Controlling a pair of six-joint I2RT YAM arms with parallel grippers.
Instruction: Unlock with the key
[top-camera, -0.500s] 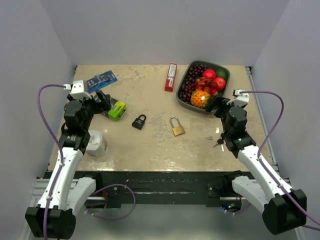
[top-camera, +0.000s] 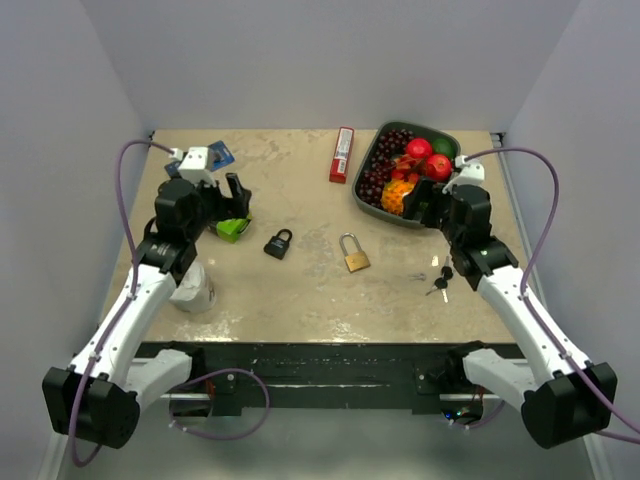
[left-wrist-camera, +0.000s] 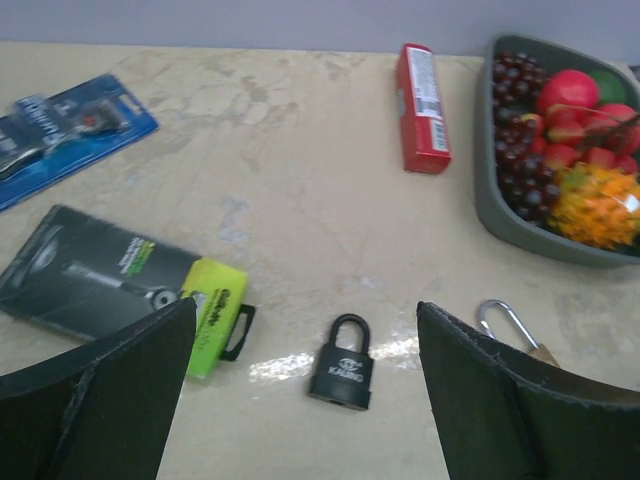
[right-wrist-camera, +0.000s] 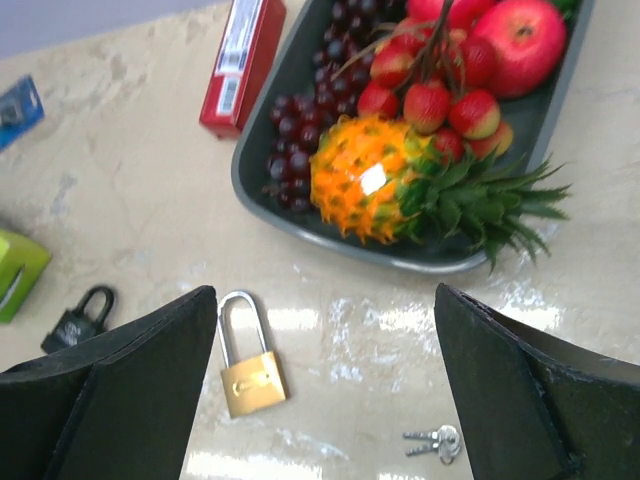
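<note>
A black padlock lies shut on the table's middle left. In the left wrist view this black padlock sits below and between the open fingers of my left gripper, which hovers above it. A brass padlock with a long shackle lies to its right. My right gripper is open over the table near the tray, nothing between its fingers. The brass padlock shows by its left finger. Two small keys on a ring lie on the table at lower right.
A grey tray of fruit stands at the back right. A red box lies beside it. A green-and-black package and a blue pack sit at the left. A white roll stands by the left arm.
Both arms have reached farther out over the table. The left gripper moved right, toward the black padlock; the right gripper moved toward the tray.
</note>
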